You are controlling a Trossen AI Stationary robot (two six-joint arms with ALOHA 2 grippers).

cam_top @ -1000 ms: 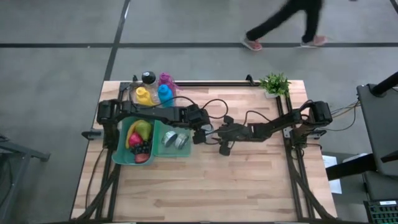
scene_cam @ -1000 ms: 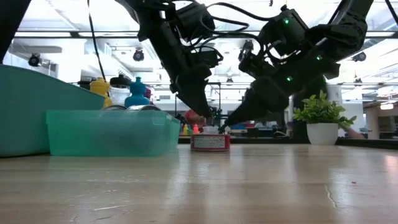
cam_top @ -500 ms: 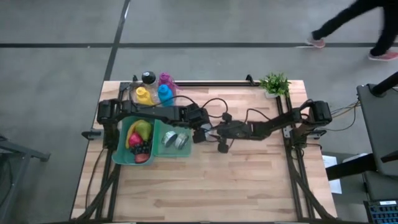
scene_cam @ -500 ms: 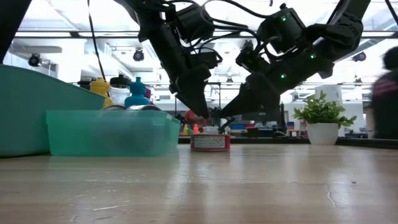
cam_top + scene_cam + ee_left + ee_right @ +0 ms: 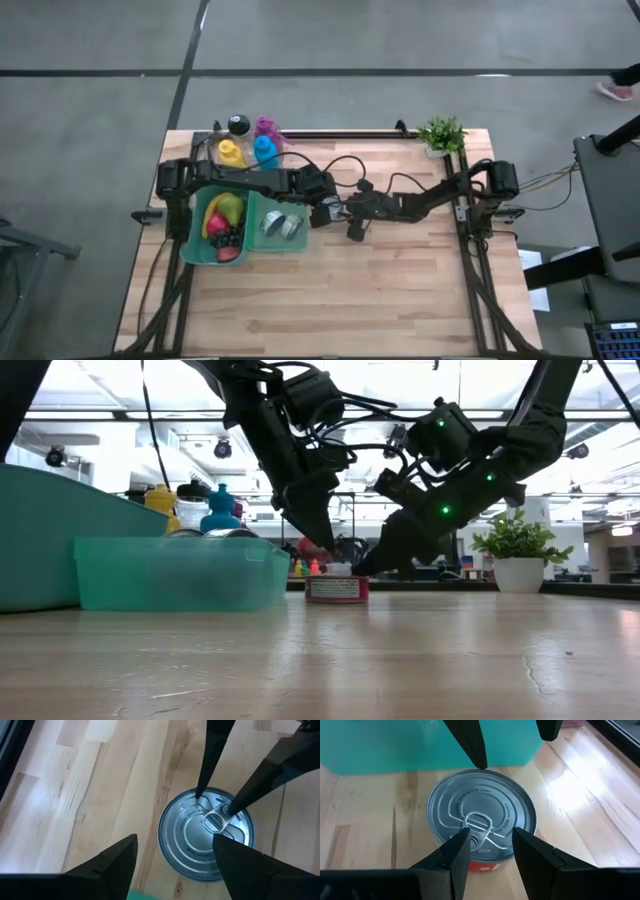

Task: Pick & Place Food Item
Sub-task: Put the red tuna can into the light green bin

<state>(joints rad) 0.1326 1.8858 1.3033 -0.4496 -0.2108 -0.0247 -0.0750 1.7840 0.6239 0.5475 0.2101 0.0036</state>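
Pale butcher-block planks make up the table (image 5: 400, 290), with a bright workshop hall behind it. Directly beneath both grippers sits a squat tin can (image 5: 337, 589) with a red label and a ring-pull lid, upright on the wood just beside the small teal bin (image 5: 180, 572).

From one side the left gripper (image 5: 325, 211) stands spread over the can, its fingertips (image 5: 470, 742) poised above the rim nearest the bin and not clearly touching it. From the opposite side the right gripper (image 5: 352, 212) is partly open, its fingers (image 5: 457, 855) a little apart over the pull tab (image 5: 477, 824), with nothing visibly pinched between them.

Judged by its looks, the can is rigid and fairly dense for its size, with a smooth, slick wall and a low profile that leaves little height to grab. A squeeze across the side wall, just under the lid's rolled rim, seems the safest hold; the tab is flimsy and could lift or pop the seal if pulled.
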